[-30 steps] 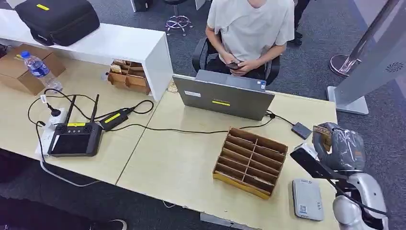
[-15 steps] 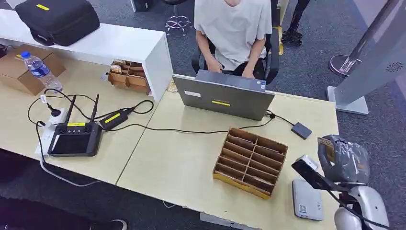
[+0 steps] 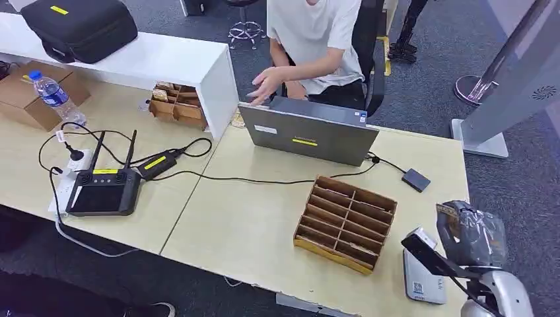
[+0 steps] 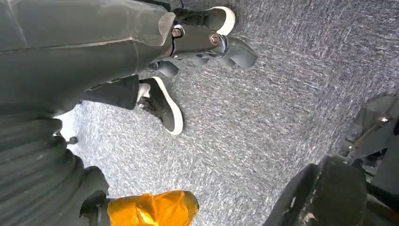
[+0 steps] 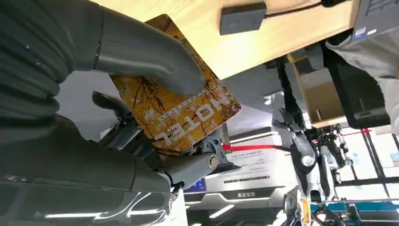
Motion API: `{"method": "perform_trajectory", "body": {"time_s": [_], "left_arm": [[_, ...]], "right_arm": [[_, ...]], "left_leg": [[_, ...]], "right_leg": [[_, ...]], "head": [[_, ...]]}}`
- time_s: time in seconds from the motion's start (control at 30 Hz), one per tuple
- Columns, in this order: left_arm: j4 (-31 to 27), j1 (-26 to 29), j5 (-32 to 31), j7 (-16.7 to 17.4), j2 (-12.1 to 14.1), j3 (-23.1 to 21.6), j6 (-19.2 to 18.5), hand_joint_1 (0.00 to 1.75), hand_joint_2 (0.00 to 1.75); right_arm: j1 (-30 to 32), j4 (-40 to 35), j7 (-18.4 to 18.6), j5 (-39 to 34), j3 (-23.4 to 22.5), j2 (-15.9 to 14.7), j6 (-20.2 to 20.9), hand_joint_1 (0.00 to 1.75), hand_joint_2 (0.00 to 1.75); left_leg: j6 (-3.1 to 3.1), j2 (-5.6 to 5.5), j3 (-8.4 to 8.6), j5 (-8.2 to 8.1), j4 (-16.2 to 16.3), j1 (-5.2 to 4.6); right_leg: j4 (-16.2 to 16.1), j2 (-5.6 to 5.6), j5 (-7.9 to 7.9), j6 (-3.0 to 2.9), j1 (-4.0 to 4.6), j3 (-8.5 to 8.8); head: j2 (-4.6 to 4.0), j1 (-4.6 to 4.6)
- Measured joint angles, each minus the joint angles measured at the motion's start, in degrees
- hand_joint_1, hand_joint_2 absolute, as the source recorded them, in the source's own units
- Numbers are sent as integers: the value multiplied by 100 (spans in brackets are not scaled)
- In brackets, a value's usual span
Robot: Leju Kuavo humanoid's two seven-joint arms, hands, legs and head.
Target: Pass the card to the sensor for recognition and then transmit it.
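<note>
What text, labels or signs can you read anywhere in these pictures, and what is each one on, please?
"HOTEL": on the card held by the right hand, shown upside down in the right wrist view.
Yellow stickers on the laptop, charger and black case: too small to read.
Label on the grey sensor: too blurred to read.

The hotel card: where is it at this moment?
The hotel card is held in the right hand, at the table's right end, above the white card reader.

Laptop (image 3: 308, 134) mid-table; wooden divider tray (image 3: 346, 222) nearer (slots bare); water bottle (image 3: 55, 97) far left
</note>
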Motion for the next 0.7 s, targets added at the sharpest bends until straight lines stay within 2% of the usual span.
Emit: {"method": "perform_trajectory", "body": {"time_s": [0.37,0.7], "left_arm": [[0,0,-75,0,-7,76,24,0,175],[0,-1,-146,0,-28,85,50,0,175]], "right_arm": [[211,79,-76,-114,-100,26,20,175,175],[329,666,-164,-120,-146,140,17,175,175]], "left_leg": [[0,0,0,0,0,0],[-1,1,0,0,-1,0]], "right_leg": [[0,0,0,0,0,0],[0,0,0,0,0,0]], "head": [[0,0],[0,2]]}}
